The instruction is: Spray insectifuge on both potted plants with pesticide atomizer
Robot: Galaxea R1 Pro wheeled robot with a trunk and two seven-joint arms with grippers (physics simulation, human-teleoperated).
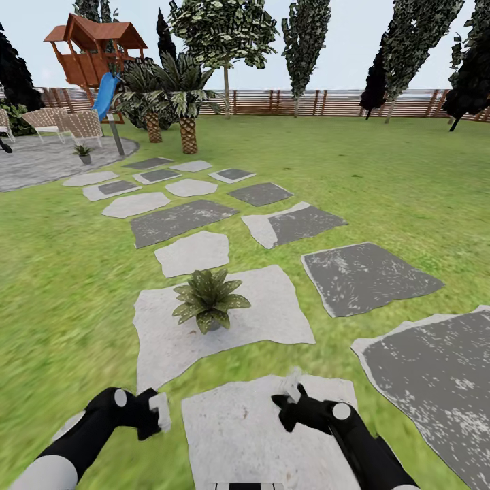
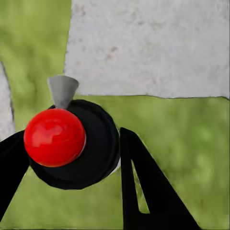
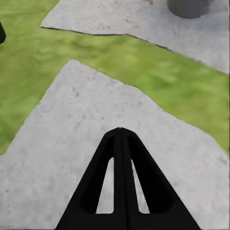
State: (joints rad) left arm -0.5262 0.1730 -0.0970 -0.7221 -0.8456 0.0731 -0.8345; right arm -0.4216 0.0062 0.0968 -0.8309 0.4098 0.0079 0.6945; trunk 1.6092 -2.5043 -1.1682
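Broadly, the green lawn (image 1: 381, 190) spreads out to a brown slatted wooden fence (image 1: 340, 102) with tall dark trees behind it, and a path of grey and white stepping stones (image 1: 180, 221) runs across the grass toward a round grey gravel patio (image 1: 34, 160) at far left. Beside the patio stand wicker chairs (image 1: 78, 124), a reddish wooden playhouse (image 1: 92, 51) with a blue slide (image 1: 103, 95), a grey post lamp (image 1: 114, 136) and two scaly-trunked palms (image 1: 184, 102).

On a large pale stone slab (image 1: 272, 306) just ahead of the robot sits the nearer potted plant (image 1: 209, 299), a low rosette of pointed, pale-speckled green leaves, with bare stone and grass around it and nothing between it and the arms. A second small potted plant (image 1: 83, 154) stands far off on the edge of the gravel, near the lamp post; several stepping stones lie between.

Low in the head view, the left gripper (image 1: 158, 414) is clenched around the pesticide atomizer (image 2: 72, 143); its wrist camera looks down on the dark round bottle body, a red knob and a grey nozzle, held between the black fingers (image 2: 143, 191) above grass and a stone edge. The right gripper (image 3: 120, 132) hovers over another pale slab with its two black fingers pressed together and nothing between them; a grey pot base (image 3: 188, 6) shows at the far edge of its view.
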